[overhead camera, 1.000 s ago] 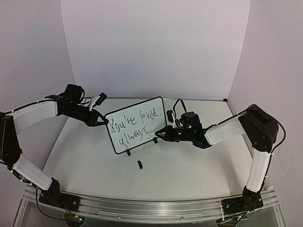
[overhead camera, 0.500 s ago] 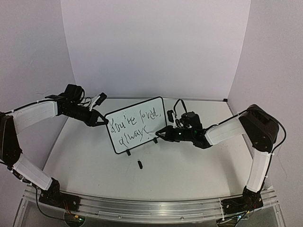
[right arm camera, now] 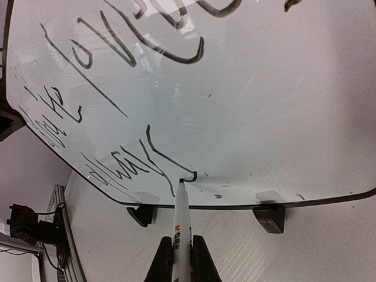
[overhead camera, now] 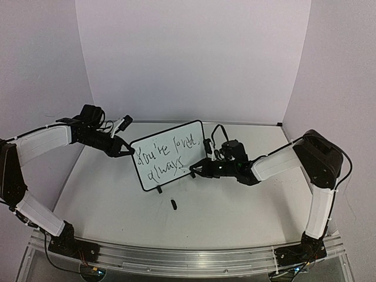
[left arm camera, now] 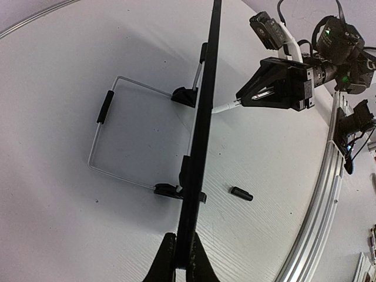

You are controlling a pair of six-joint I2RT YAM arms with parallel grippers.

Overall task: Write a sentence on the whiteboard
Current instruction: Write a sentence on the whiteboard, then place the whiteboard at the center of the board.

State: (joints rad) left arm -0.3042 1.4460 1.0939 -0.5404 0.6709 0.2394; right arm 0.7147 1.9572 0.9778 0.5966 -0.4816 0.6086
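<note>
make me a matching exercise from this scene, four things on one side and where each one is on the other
Things:
1. whiteboard
2. marker
3. marker cap
4. wire stand

Places:
a. lying loose on the table, on the board's written side
b. edge clamped in the left jaws
c. on the board's blank back side
d. gripped in the right jaws, tip at the board's face

Pairs: 1-b, 2-d, 3-a, 4-c

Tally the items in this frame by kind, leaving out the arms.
whiteboard: 1
marker: 1
black cap: 1
Total: 3
</note>
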